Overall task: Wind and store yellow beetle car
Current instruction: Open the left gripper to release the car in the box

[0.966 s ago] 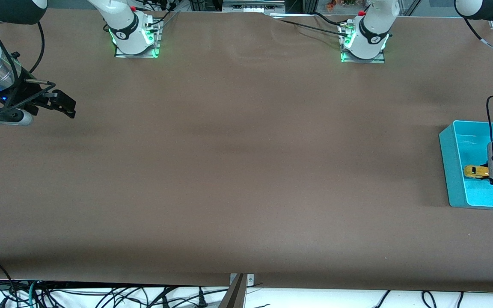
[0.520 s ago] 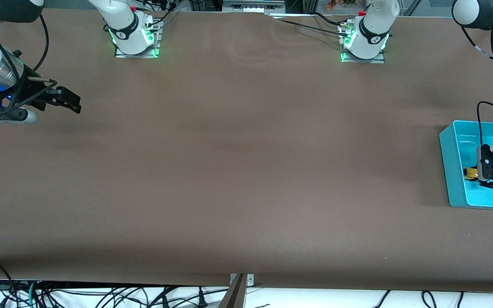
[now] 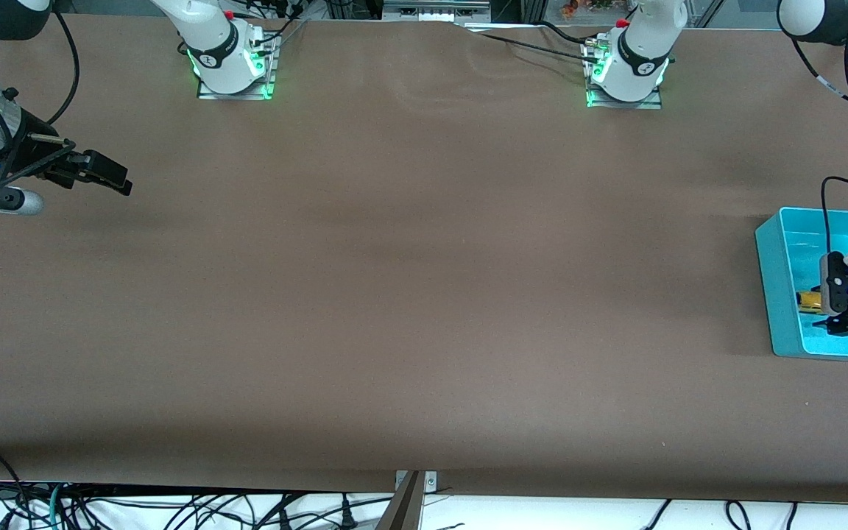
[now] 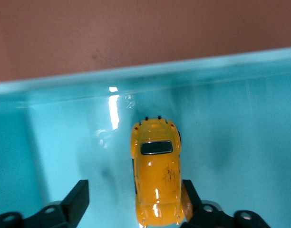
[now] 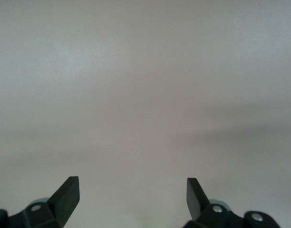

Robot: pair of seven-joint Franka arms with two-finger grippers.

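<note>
Now the yellow beetle car (image 4: 157,176) is seen resting inside the teal bin (image 3: 770,291), which is set on the brown table (image 3: 409,294) at the left arm's end; in the front view only a small part of the car (image 3: 809,301) is shown, the rest being covered by the gripper. The left gripper (image 3: 842,322) is placed over the bin, low above its floor; its fingers (image 4: 78,202) are spread wide apart in the left wrist view, and the car is seen between them, lying close against one finger and well apart from the other; nothing is gripped. The car's rounded roof and dark window are turned up toward the wrist camera, and the bin's wall is seen just past its end, with bare table past that wall.

At the right arm's end of the table, the right gripper (image 3: 104,175) is held above bare tabletop, well apart from the bin, and that arm is seen to wait; its fingers (image 5: 67,194) are shown parted wide in the right wrist view, with only plain table surface between them; nothing is held.
</note>
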